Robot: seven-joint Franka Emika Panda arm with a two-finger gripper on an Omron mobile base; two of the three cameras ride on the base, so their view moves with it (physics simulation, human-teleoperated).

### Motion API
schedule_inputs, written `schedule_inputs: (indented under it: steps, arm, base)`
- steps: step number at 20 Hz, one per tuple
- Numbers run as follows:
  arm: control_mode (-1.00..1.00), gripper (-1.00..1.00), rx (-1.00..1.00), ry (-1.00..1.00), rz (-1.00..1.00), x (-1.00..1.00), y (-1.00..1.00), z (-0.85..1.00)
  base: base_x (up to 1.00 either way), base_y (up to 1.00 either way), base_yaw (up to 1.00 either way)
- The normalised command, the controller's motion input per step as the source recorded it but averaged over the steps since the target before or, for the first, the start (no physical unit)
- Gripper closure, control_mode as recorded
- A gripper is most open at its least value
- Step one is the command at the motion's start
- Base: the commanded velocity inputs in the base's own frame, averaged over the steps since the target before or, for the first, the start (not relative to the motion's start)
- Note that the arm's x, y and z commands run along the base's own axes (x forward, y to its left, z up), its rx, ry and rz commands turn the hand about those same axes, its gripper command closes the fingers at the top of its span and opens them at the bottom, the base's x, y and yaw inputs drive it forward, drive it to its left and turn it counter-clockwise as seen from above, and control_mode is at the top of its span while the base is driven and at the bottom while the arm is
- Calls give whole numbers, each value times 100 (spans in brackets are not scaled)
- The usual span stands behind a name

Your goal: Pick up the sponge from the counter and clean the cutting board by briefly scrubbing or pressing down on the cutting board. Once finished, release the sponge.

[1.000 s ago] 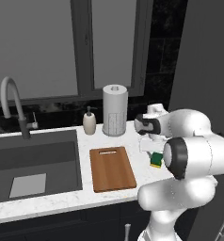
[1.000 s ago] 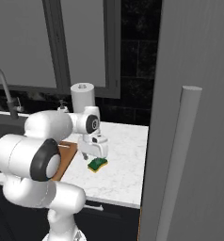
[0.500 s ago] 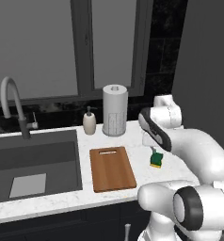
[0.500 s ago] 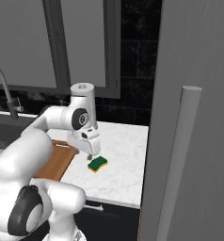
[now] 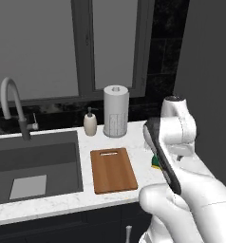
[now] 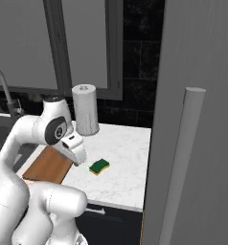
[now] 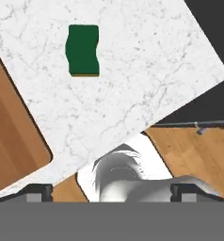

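The sponge [image 6: 99,166] lies flat on the white counter [image 6: 120,177], green side up. Nothing touches it. The cutting board [image 5: 113,170] lies on the same counter, beside the sink [image 5: 34,163], with its slot end toward the back wall.

In the hand view the gripper [image 7: 112,190] looks down from above. Its two dark tips sit far apart at the bottom corners, so the fingers are spread wide with nothing between them. The sponge [image 7: 83,50] is ahead of the gripper, a little to one side and well apart from the tips. The board [image 7: 12,136] is off to the gripper's side, closer than the sponge.

Here is what I think can go wrong. The sponge is small and soft. If the gripper comes down off to one side, one finger may land on top of the sponge and squash it, or push it away across the smooth stone. If the fingers do not go low enough, they may pinch just the green top and the sponge may slip out on the way up. The sponge sits square to the fingers, though, so the hand should not need to turn first to close on its straight sides.

The paper towel roll [image 5: 116,111] and the soap bottle [image 5: 90,123] stand far beyond the gripper, out of its way.
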Motion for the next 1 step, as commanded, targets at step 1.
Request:
schedule_inputs:
  steps: [1]
  arm:
    - [-100, -100, -3, -12, 0, -12, 41, 59]
  base:
    - [0, 0, 0]
